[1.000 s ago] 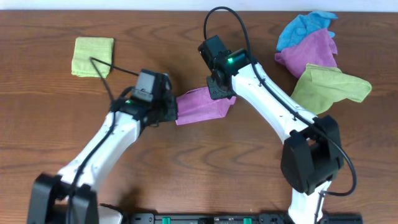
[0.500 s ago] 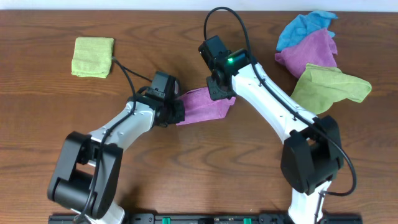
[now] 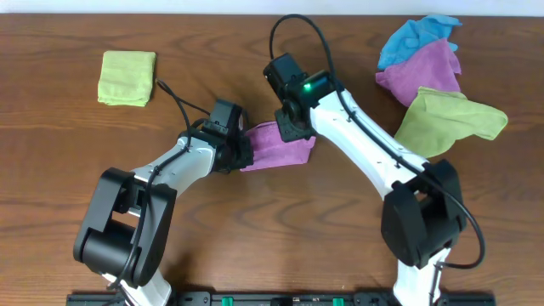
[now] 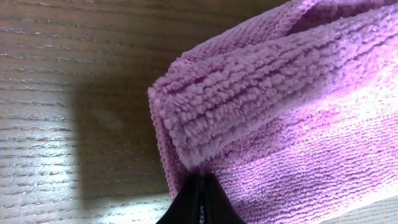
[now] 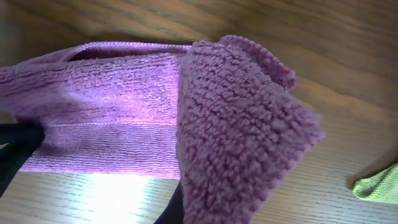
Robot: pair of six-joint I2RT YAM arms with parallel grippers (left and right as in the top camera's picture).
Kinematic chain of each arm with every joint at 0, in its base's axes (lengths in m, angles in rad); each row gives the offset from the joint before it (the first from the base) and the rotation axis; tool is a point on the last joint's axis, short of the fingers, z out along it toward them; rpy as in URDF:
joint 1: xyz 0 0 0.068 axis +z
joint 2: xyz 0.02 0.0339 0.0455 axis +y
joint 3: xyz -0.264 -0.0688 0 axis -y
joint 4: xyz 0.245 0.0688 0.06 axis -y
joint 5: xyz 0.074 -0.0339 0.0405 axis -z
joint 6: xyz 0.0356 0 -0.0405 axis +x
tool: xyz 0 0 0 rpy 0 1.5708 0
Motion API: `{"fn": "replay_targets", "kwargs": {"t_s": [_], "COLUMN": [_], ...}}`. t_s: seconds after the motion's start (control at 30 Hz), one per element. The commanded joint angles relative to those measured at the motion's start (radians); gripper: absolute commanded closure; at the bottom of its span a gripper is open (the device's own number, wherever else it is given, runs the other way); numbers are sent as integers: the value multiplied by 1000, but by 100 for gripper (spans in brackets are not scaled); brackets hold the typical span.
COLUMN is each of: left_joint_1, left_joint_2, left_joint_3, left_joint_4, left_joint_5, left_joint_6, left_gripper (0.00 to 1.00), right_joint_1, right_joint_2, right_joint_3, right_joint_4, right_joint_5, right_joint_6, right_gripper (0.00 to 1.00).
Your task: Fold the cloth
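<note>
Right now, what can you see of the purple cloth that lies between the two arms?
The purple cloth is a fluffy, ribbed microfibre piece, folded at least once into a rough rectangle on the wooden table. The left hand pinches its left edge, where layers are stacked. The right hand holds its right corner, raised and curled over. It touches no other cloth.

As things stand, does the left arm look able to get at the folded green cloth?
Likely yes for reach: only bare table lies between the left gripper and the folded green cloth. But it is shut on the purple cloth, so it must release first.
</note>
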Motion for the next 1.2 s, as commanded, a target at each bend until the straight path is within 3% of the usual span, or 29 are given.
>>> {"fn": "replay_targets", "kwargs": {"t_s": [0.0,0.33,0.9,1.03,1.17], "left_joint_1": [-2,-2,2,8,28], "left_joint_2": [46,46,29,-71,-277], "left_joint_3": [-3,-3,-1,4,22], "left_joint_4": [0,1,-8,-26,-87], "left_joint_5": [-30,-29,7,12,-4], "left_joint_6": [-16,-35,-40,-33,-14], "left_gripper": [94,94,95,94,94], "right_joint_1": [8,27,41,38,38], "right_joint_2": [-41,-145,-141,-134,-122], "right_joint_3": [21,57,55,54,54], "right_joint_4": [-5,13,-6,-9,-12], "right_joint_5": [-11,-157,-88,-76,-58], "right_joint_6": [-8,-7,-8,-8,-8], "right_gripper": [99,99,98,99,99]}}
